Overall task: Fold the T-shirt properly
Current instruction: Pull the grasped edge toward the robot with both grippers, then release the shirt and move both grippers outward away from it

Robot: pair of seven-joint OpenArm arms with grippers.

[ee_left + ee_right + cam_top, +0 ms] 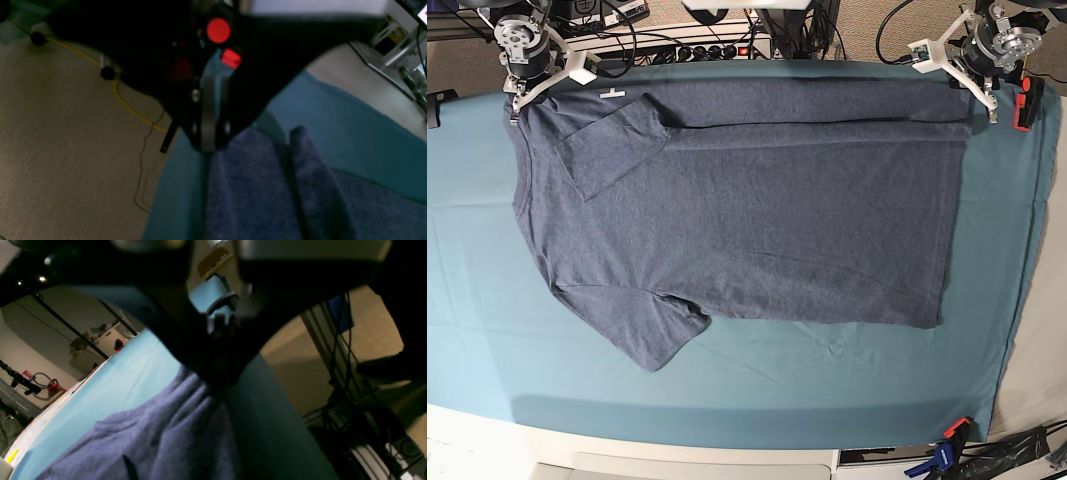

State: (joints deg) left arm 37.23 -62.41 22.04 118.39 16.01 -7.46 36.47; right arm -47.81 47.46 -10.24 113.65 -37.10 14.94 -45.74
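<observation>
T-shirt (747, 210): spread flat, plain side up, centre of desk (487, 340); upper side and sleeve tucked in, rest unfolded. Left end effector (975, 85), upper right, and right end effector (522, 95), upper left: each pressed together, pinching top edge. Main folds remain.

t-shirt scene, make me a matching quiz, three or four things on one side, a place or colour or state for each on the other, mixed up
Things:
1. T-shirt
2. table cloth
3. left gripper
4. right gripper

Descriptions:
A. teal
B. blue-grey, spread flat
C. shut on the shirt's hem corner
D. shut on the shirt's shoulder corner

Pairs: 1-B, 2-A, 3-C, 4-D
</observation>
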